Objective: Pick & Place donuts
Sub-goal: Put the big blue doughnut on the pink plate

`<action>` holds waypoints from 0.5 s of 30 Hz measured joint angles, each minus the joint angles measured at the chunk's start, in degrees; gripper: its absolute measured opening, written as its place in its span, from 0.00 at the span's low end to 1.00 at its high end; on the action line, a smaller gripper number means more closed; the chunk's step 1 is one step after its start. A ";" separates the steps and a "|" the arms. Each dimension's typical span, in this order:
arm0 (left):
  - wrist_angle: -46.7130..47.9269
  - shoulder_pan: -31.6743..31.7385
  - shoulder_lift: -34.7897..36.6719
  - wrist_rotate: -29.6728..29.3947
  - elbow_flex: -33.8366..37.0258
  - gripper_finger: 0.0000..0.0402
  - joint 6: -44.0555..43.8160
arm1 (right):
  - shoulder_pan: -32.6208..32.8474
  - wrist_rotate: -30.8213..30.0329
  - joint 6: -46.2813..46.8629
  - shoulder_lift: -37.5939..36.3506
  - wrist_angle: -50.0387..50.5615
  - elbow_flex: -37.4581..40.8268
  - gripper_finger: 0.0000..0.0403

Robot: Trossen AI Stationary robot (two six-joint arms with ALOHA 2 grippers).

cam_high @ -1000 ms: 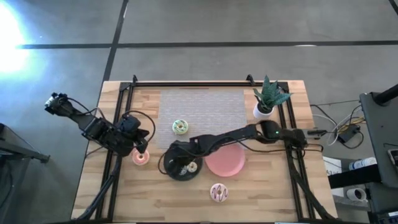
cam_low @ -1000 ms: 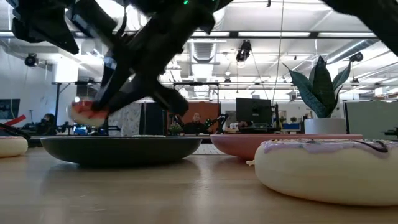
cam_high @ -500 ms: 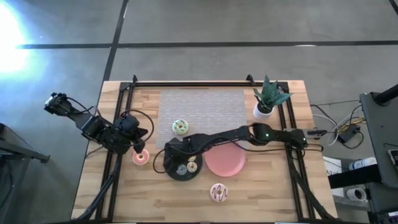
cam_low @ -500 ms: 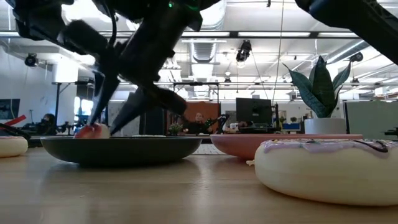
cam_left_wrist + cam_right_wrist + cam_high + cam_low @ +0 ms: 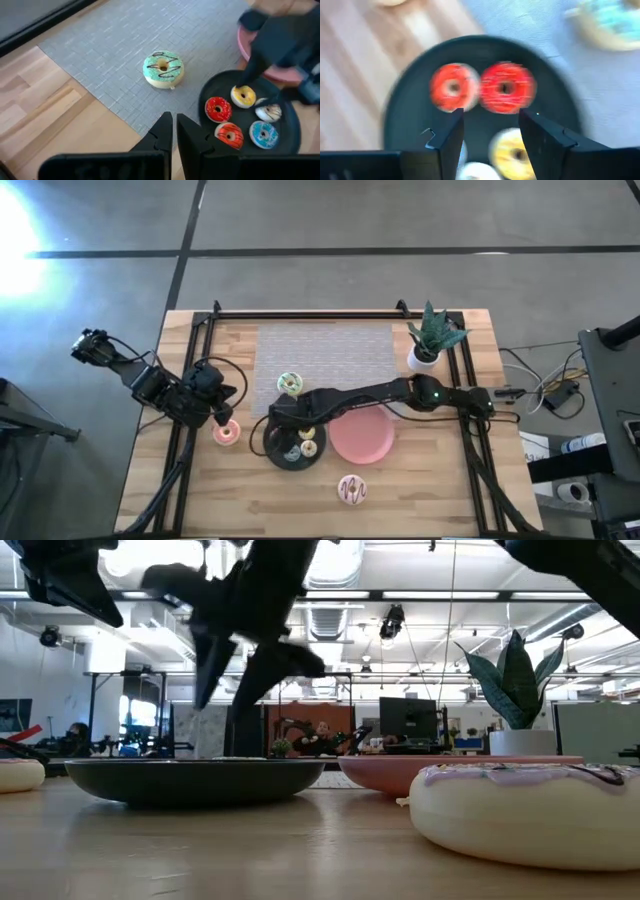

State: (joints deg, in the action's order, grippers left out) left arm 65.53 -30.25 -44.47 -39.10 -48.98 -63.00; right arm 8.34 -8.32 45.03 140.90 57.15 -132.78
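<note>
**Q:** Writing or labels anywhere?

**A:** None that can be read.

**Q:** Materials and shapes, then?

**A:** Pale wooden desk (image 5: 430,490) with a grey woven mat (image 5: 325,350) at its far side. A round black plate (image 5: 287,117) holds small frosted ring donuts: red (image 5: 218,109), orange (image 5: 229,136), yellow (image 5: 243,96), blue (image 5: 263,135) and a pale one (image 5: 269,112). A green donut (image 5: 163,69) lies on the mat, a pink donut (image 5: 227,432) left of the black plate, a striped donut (image 5: 352,489) near the front edge. A pink plate (image 5: 365,440) sits right of the black one.

**Q:** Arms?

**A:** The right pincer (image 5: 489,131) hangs over the black plate, fingers spread, empty. The left pincer (image 5: 174,131) is clenched on nothing, by the pink donut.
</note>
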 joint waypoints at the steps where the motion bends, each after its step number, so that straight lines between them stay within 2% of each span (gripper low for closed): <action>1: -0.10 0.01 0.00 -0.44 0.32 0.00 -0.03 | 0.00 -1.65 -0.21 -0.85 1.14 0.01 0.45; 5: -2.37 0.27 -0.11 -1.54 2.41 0.00 -2.21 | 0.33 -8.30 -0.41 -5.55 7.69 0.39 0.44; 8: -8.61 2.13 -0.27 1.37 5.46 0.00 -2.38 | -0.13 -9.68 0.88 -8.44 13.26 1.69 0.44; 11: -18.89 7.79 -1.45 6.88 9.43 0.00 2.81 | -0.83 -10.43 4.21 -10.92 18.86 3.96 0.44; 15: -33.04 19.34 -3.33 16.26 13.95 0.00 10.26 | -0.72 -12.18 7.59 -15.54 20.43 9.15 0.44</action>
State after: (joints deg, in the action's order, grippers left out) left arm 32.49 -10.91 -47.80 -22.83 -35.03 -52.74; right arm 7.62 -20.51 52.62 125.36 77.58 -123.63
